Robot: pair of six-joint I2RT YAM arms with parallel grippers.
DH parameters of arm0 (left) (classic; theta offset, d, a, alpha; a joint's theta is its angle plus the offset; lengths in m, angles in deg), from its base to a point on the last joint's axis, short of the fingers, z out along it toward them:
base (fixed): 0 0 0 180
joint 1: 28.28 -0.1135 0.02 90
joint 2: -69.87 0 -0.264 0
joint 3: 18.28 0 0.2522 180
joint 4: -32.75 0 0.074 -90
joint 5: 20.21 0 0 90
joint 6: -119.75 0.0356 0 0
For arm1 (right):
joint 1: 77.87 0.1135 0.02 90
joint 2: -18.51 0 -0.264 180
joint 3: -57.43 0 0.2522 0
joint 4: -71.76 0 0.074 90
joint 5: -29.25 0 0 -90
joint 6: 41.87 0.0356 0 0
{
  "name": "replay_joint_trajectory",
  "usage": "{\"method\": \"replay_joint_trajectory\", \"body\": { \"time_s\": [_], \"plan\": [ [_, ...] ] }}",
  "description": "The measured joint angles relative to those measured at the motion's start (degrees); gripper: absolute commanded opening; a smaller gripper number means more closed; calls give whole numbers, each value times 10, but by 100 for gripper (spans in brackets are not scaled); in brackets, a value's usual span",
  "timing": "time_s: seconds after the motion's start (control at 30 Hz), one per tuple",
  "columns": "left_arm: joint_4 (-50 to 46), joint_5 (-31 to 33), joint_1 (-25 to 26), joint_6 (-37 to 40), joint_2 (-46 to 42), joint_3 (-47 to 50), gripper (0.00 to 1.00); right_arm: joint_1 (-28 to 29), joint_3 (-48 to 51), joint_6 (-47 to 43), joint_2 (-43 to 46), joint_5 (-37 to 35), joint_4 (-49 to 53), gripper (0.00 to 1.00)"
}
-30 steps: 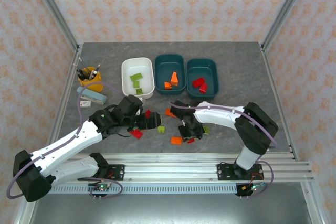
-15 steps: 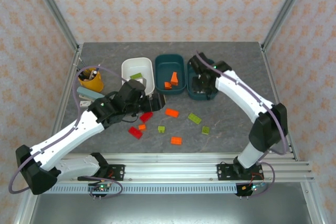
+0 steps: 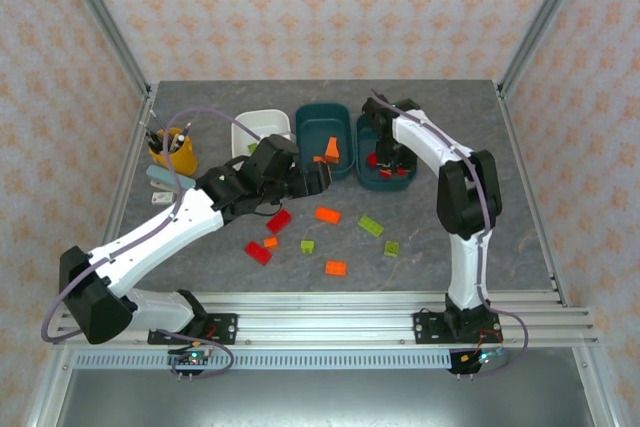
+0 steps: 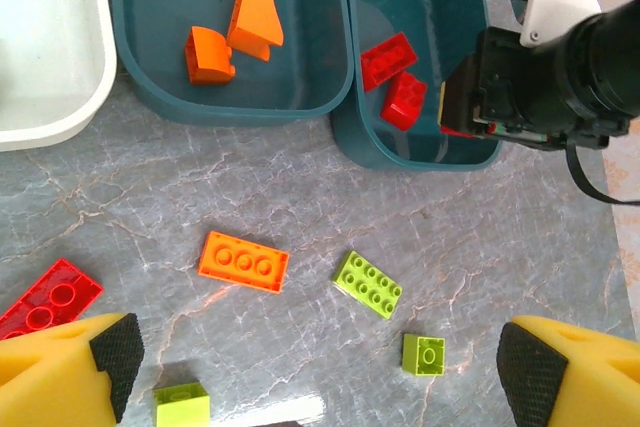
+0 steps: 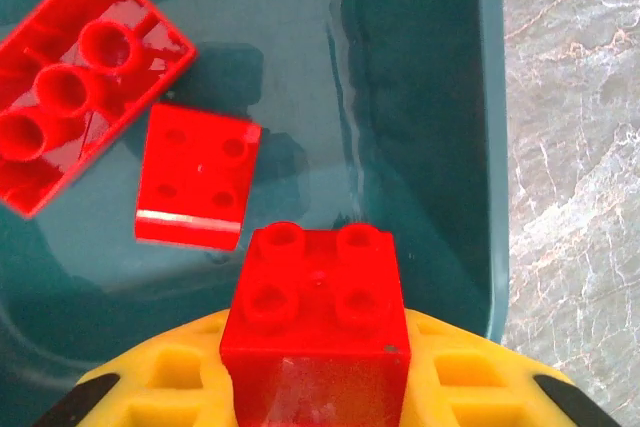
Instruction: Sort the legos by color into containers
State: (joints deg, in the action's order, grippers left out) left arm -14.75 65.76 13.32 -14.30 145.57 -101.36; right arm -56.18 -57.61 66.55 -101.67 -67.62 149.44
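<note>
My right gripper (image 5: 315, 372) is shut on a square red brick (image 5: 315, 312) and hangs over the right teal tub (image 3: 404, 137), where two more red bricks (image 5: 198, 187) lie. Two orange bricks (image 4: 234, 32) sit in the middle teal tub (image 3: 312, 125). Beside it stands the white tub (image 3: 262, 125). My left gripper (image 3: 318, 179) is open, nothing between its fingers, just in front of the teal tubs. On the table below it lie an orange brick (image 4: 244, 261), a lime brick (image 4: 368, 284), a small lime brick (image 4: 424, 354) and a flat red brick (image 4: 48, 297).
More loose bricks lie toward the front: a red one (image 3: 259, 253), a small orange one (image 3: 270, 242), a lime one (image 3: 308, 246) and an orange one (image 3: 336, 268). A yellow-orange pen cup (image 3: 172, 150) and a pale box (image 3: 165, 182) stand at the left.
My right arm swung from the middle of the table back to the right teal tub, red brick in its grip. My left gripper moved right and farther away, toward the teal tubs.
</note>
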Motion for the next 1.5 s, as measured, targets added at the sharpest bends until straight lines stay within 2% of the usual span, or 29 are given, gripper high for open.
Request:
{"method": "replay_joint_trajectory", "body": {
  "time_s": [0.2, 0.33, 0.43, 0.6, 0.77, 0.97, 1.13, 1.3, 1.5],
  "plan": [
    [9, -2, 0, 2, 10, -1, 94, -11, -49, 13, -49, -3, 12, 40],
    [10, -4, 0, 6, 10, -2, 94, -11, -52, 28, -64, 2, 16, 59],
    [10, -4, 0, 6, 10, -3, 94, -11, -53, 32, -64, 10, 17, 66],
    [7, -4, 0, 6, 10, -3, 94, -8, -57, 34, -54, 26, 9, 67],
    [-14, -4, 0, 5, 10, -3, 94, 11, -53, 29, 8, 48, -16, 67],
    [-48, -4, -1, -6, 16, 0, 93, 59, 76, 0, 197, 87, -100, 67],
    [-94, -1, -5, -53, 19, 35, 87, 72, 240, -22, 341, 181, -160, 67],
    [-118, -2, -12, -96, 23, 79, 84, 101, 362, -34, 402, 284, -192, 67],
    [-150, -2, -23, -90, 63, 89, 83, 151, 423, -31, 431, 349, -221, 68]
  ]
}}
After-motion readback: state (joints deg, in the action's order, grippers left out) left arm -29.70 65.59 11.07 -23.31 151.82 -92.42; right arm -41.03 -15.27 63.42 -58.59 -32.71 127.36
